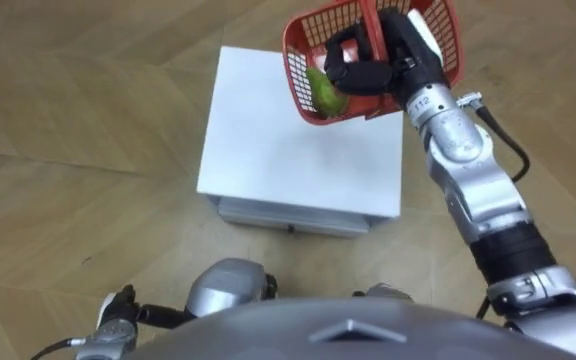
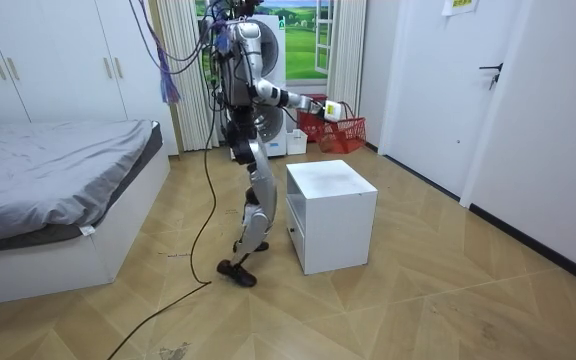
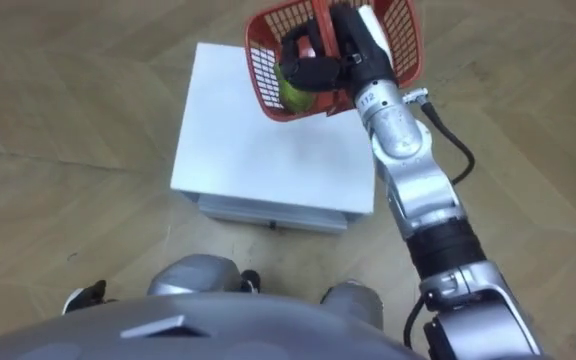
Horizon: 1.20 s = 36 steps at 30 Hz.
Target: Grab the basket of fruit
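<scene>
down at the robot's left side: left hand hangs low by the body; fingers too small to read, cannot tell.
just ahead of the feet: white cabinet, drawer front facing the robot.
over the cabinet's far right corner: right hand, fingers clamped round the handle of the red basket.
basket: up in the air, clear of the cabinet top, tilted, with a green fruit lying inside.
done: grip made, lift looks complete.
left: by my read, only to lower it and set it down on the cabinet top.
</scene>
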Tool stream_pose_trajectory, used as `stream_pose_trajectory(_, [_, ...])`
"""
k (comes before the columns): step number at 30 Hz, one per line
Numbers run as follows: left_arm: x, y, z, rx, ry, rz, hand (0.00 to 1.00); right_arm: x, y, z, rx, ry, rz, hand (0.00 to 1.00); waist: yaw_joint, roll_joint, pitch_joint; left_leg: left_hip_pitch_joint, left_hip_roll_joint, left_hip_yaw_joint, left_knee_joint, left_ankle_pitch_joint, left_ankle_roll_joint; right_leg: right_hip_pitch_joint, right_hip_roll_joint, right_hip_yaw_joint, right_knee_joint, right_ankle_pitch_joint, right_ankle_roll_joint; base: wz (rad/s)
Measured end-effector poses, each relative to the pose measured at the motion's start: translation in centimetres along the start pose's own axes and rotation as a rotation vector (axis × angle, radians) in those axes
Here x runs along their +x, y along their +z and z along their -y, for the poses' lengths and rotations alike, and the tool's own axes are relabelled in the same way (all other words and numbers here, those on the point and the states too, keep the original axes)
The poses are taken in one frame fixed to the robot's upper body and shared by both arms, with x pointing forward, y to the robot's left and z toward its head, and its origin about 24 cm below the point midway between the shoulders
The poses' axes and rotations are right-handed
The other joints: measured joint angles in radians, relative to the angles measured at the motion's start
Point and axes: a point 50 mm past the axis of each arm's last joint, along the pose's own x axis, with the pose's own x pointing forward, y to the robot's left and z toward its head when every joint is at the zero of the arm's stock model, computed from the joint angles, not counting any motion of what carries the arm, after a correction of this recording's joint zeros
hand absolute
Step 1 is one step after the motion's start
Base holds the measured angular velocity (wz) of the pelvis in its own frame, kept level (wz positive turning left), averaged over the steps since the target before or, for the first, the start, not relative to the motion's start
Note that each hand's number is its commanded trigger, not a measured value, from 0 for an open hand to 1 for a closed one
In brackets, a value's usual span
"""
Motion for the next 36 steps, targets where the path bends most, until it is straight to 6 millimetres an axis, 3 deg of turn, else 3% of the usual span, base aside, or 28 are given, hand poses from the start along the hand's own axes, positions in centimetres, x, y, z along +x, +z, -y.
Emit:
stream_pose_trajectory(1, [0.0,0.1,-0.2,0.006,0.005,0.004,0.00,0.0,0.0,-0.1,0.018,0.005,-0.001,1.00,0.001,0.000,-0.0002,0.000,0.000,-0.008,0.000,0.000,0.002,-0.005,0.008,0.001,-0.008,-0.014,0.007,0.18])
stream_pose_trajectory(3, [0.1,0.5,-0.5,0.016,0.017,0.021,0.00,0.1,-0.5,-0.3,0.026,0.025,-0.021,1.00,0.006,0.003,-0.0003,0.005,0.013,-0.021,-0.005,0.002,0.008,-0.023,0.058,0.009,-0.106,-0.049,0.009,0.25])
stream_pose_trajectory(5, [0.1,0.4,-0.3,0.027,0.013,0.017,0.00,0.1,-0.7,-0.7,0.010,0.052,-0.031,1.00,0.003,0.004,-0.0014,0.007,0.013,-0.040,-0.004,0.001,0.010,-0.018,0.096,0.017,-0.248,-0.049,0.007,0.30])
stream_pose_trajectory(7, [0.0,0.4,0.1,0.041,0.002,0.018,0.00,0.1,-0.7,-0.9,0.012,0.067,-0.033,1.00,0.006,0.005,-0.0018,0.009,0.010,-0.062,-0.008,0.002,0.010,-0.011,0.129,0.029,-0.378,-0.031,-0.011,0.36])
stream_pose_trajectory(8, [0.0,0.3,0.2,0.042,0.000,0.013,0.00,0.1,-1.0,-1.1,0.022,0.069,-0.043,1.00,0.004,0.004,-0.0027,0.014,0.009,-0.076,-0.017,0.001,0.010,0.004,0.155,0.029,-0.447,0.011,-0.025,0.39])
stream_pose_trajectory(9, [0.0,-0.1,0.2,0.043,0.002,0.002,0.00,0.1,-1.5,-1.4,0.033,0.072,-0.066,1.00,0.005,-0.004,-0.0066,0.024,0.001,-0.085,-0.038,0.001,0.008,0.020,0.165,0.028,-0.477,0.094,-0.032,0.39])
stream_pose_trajectory(11, [-0.2,-0.7,0.6,0.041,-0.003,-0.015,0.00,0.1,-2.2,-1.7,0.026,0.083,-0.098,1.00,0.007,-0.003,-0.0113,0.044,0.001,-0.095,-0.057,-0.001,0.005,0.058,0.169,0.010,-0.518,0.080,-0.036,0.25])
stream_pose_trajectory(12, [-0.2,-0.7,0.8,0.047,-0.009,-0.014,0.00,0.2,-2.3,-1.7,0.020,0.089,-0.102,1.00,0.005,0.006,-0.0052,0.043,0.003,-0.108,-0.060,-0.002,0.003,0.067,0.170,-0.008,-0.529,0.080,-0.036,0.28])
stream_pose_trajectory(15, [-0.2,-0.6,1.0,0.058,-0.013,-0.012,0.00,0.2,-3.1,-1.9,0.012,0.096,-0.137,1.00,0.007,0.008,-0.0035,0.026,0.011,-0.114,-0.066,-0.003,-0.003,0.059,0.176,-0.029,-0.543,0.081,-0.037,0.20])
stream_pose_trajectory(20, [-0.2,-1.0,1.4,0.094,-0.032,-0.025,0.00,0.1,-4.4,-1.8,0.024,0.070,-0.197,1.00,0.012,0.008,-0.0032,0.001,0.017,-0.088,-0.056,-0.003,-0.003,0.039,0.174,-0.035,-0.544,0.081,-0.037,0.06])
stream_pose_trajectory(28, [-0.3,-1.3,1.4,0.112,-0.045,-0.036,0.00,-0.1,-6.7,-1.4,0.049,0.049,-0.301,1.00,0.022,0.011,-0.0013,-0.019,0.014,-0.081,-0.058,-0.003,-0.003,0.029,0.170,-0.028,-0.562,0.080,-0.036,0.09])
stream_pose_trajectory(32, [-0.3,-1.4,1.5,0.112,-0.053,-0.040,0.00,-0.1,-7.3,-1.1,0.050,0.044,-0.310,1.00,0.023,0.026,0.0028,-0.033,0.017,-0.060,-0.058,-0.003,-0.003,0.025,0.163,-0.030,-0.569,0.079,-0.034,0.00])
stream_pose_trajectory(33, [-0.3,-1.4,1.6,0.112,-0.056,-0.037,0.00,0.0,-7.2,-1.0,0.049,0.039,-0.299,0.75,0.024,0.030,0.0010,-0.037,0.017,-0.054,-0.058,-0.003,-0.003,0.020,0.163,-0.030,-0.574,0.079,-0.034,-0.06])
stream_pose_trajectory(34, [-0.3,-1.4,1.6,0.112,-0.058,-0.037,0.00,0.1,-7.1,-0.9,0.050,0.035,-0.291,0.28,0.022,0.031,0.0003,-0.041,0.017,-0.048,-0.058,-0.003,-0.003,0.015,0.162,-0.030,-0.575,0.079,-0.034,-0.07])
stream_pose_trajectory(35, [-0.3,-1.4,1.8,0.112,-0.065,-0.038,0.00,0.2,-6.9,-0.7,0.050,0.028,-0.280,0.00,0.016,0.039,0.0020,-0.050,0.017,-0.044,-0.054,-0.003,-0.003,0.011,0.161,-0.033,-0.577,0.079,-0.034,0.00])
stream_pose_trajectory(36, [-0.3,-1.4,1.9,0.112,-0.076,-0.040,0.00,0.2,-6.8,-0.6,0.052,0.020,-0.275,0.00,0.006,0.048,0.0024,-0.051,0.017,-0.044,-0.053,-0.003,-0.003,0.011,0.161,-0.037,-0.577,0.079,-0.033,0.07])
